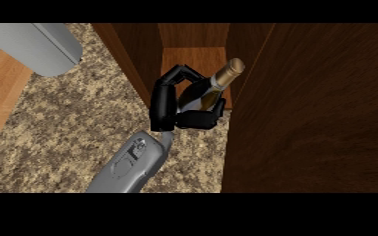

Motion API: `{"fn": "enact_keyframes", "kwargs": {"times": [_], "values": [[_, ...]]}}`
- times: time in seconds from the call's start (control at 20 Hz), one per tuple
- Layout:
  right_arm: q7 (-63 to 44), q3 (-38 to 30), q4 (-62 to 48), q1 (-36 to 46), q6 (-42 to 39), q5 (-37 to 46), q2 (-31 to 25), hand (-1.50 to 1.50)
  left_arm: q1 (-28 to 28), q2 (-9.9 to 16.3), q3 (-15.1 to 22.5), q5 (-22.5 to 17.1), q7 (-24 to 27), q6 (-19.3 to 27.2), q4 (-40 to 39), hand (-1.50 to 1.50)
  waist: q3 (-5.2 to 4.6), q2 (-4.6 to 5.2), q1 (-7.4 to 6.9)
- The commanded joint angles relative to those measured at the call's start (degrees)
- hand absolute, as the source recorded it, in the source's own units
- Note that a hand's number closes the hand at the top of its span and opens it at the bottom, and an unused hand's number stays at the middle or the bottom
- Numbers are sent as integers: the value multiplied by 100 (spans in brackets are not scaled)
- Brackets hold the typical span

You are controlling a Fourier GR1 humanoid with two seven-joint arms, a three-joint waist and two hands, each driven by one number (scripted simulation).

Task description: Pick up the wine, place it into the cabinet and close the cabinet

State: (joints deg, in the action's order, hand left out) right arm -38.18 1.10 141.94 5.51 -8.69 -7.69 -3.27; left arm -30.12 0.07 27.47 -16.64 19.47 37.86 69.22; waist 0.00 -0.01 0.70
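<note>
Hand: my left hand (171,105) is curled round the wine (214,87), neck free.
Wine: tilted toward the cabinet (193,60), at its open mouth, so it goes in foil end up.
Door (303,110): stands open beside it.
Table (66,125): speckled.

The dark wooden cabinet (193,60) stands open, its narrow mouth bounded by the left side wall (140,60) and the wide brown wooden door (303,110) swung out at right. The speckled granite counter (66,125) lies open at left.
</note>
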Motion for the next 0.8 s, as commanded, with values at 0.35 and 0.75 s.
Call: {"fn": "enact_keyframes", "kwargs": {"times": [0.35,0.75], "values": [[300,18,370,-518,-145,-324,93,-150,-432,-6,-542,-382,431,-93,-726,150,2,4,0],[224,76,385,-406,-59,-322,147,-150,-1012,-7,-1072,-717,614,-817,-1751,150,1,15,37]]}}
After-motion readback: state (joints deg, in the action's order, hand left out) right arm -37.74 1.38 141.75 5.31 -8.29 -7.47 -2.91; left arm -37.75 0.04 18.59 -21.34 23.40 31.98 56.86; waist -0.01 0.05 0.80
